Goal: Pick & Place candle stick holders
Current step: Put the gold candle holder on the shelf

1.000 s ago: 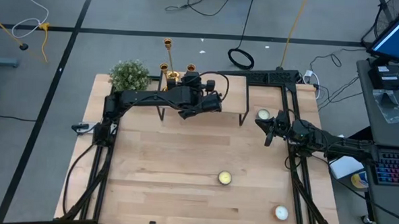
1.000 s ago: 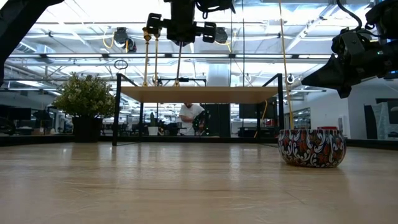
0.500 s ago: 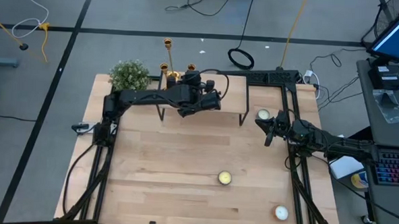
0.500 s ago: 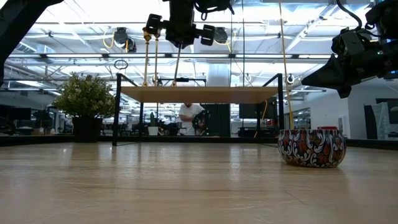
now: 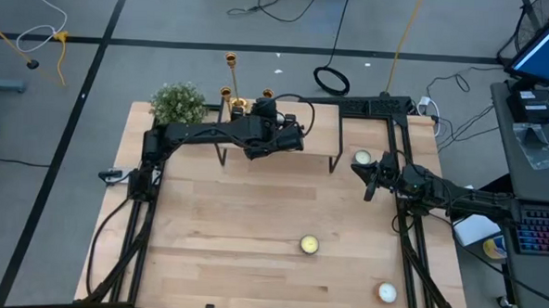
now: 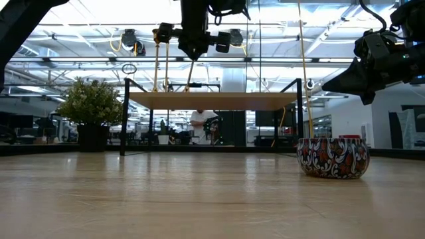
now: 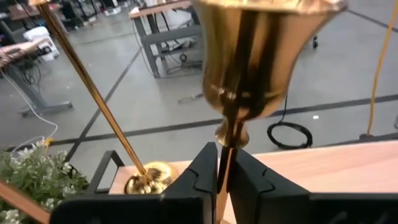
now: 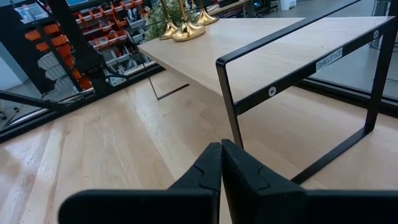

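Three gold candle stick holders are on the black-framed wooden shelf [image 5: 312,137] at the table's far side. Two of them [image 5: 229,78] stand free on their round bases [image 7: 146,179] at the shelf's far left corner. My left gripper [image 7: 225,155] is shut on the third [image 7: 261,56], beside them. The third one's stem leans in the low view [image 6: 190,74], and its lower end reaches the shelf top. My right gripper [image 5: 370,188] hangs shut and empty near the shelf's right leg. My left gripper pinches the candle stick holder's thin stem [image 7: 226,163] between its two fingers, just under the cup. The fingers come nearly level from the table's near side and lie across the stem. The holder leans in the hold. Its base is hidden in the left wrist view.
A potted plant [image 5: 177,101] stands at the far left corner. One candle tin [image 5: 362,158] sits by the shelf's right end. Two more [image 5: 309,245] [image 5: 386,292] lie toward the near right. The middle of the table is bare wood.
My left gripper has turned at the wrist and sunk a few centimetres. The candle stick holder in it has tipped from near upright to a clear lean. Its lower end has stayed at the shelf top.
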